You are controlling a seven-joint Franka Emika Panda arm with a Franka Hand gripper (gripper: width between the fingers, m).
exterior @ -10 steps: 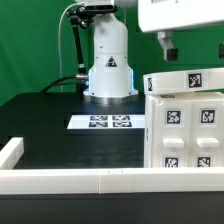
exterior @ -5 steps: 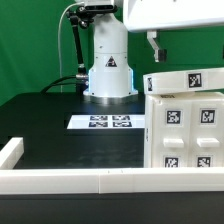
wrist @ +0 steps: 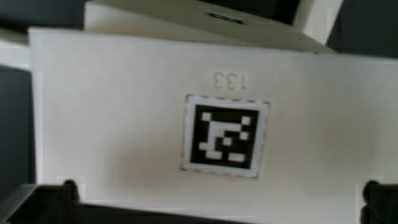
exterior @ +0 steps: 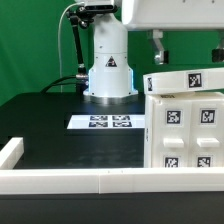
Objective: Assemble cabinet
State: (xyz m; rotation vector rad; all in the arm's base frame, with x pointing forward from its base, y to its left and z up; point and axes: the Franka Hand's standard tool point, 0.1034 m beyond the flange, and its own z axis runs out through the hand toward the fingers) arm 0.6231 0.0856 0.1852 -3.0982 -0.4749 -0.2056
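Observation:
The cabinet (exterior: 190, 130) is a big white box at the exterior view's right, its front a grid of tagged blocks. A white tagged panel (exterior: 185, 80) lies slightly tilted on top of it. My gripper (exterior: 188, 48) hangs just above that panel, open and empty, with one finger (exterior: 157, 45) showing over the panel's left part and the other near its right end. In the wrist view the panel's white face (wrist: 107, 120) with a black tag numbered 133 (wrist: 222, 137) fills the picture. My gripper (wrist: 214, 203) has its two dark fingertips far apart on either side of it.
The marker board (exterior: 108, 122) lies flat on the black table in front of the arm's white base (exterior: 108, 70). A low white wall (exterior: 60, 180) runs along the table's front edge and up its left side.
The gripper has shifted a little toward the exterior view's left above the cabinet. The cabinet and its top panel have not moved.

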